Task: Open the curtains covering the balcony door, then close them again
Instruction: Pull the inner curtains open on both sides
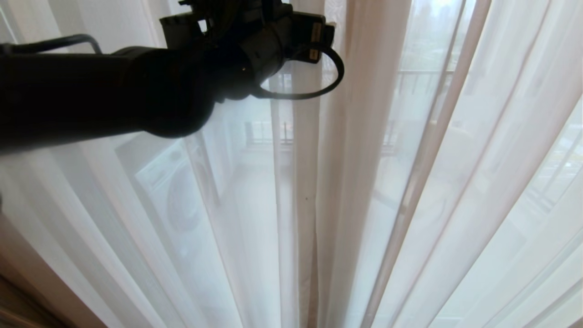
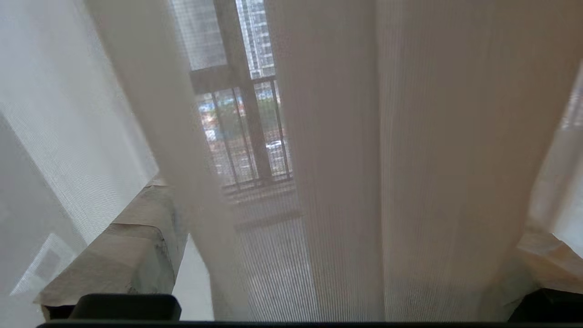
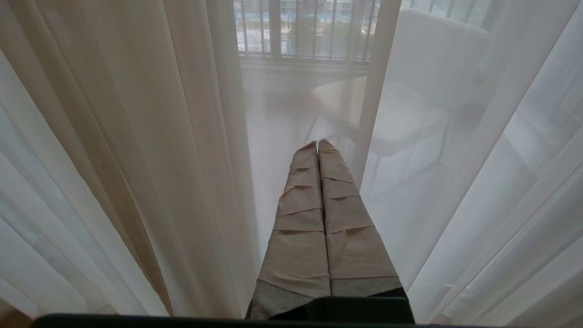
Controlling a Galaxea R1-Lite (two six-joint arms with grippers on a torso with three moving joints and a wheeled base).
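I see the curtains [image 1: 314, 182] filling the head view, pleats running top to bottom, the two hemmed edges meeting at centre frame. My left arm reaches in from the upper left, its left gripper [image 2: 328, 255] spread wide, taped fingers [image 2: 123, 255] on either side of a beige fold. The right gripper [image 3: 319, 150] is pressed together, pointing at the sheer low in its view, holding nothing. Balcony railing [image 3: 300, 32] shows through the fabric.
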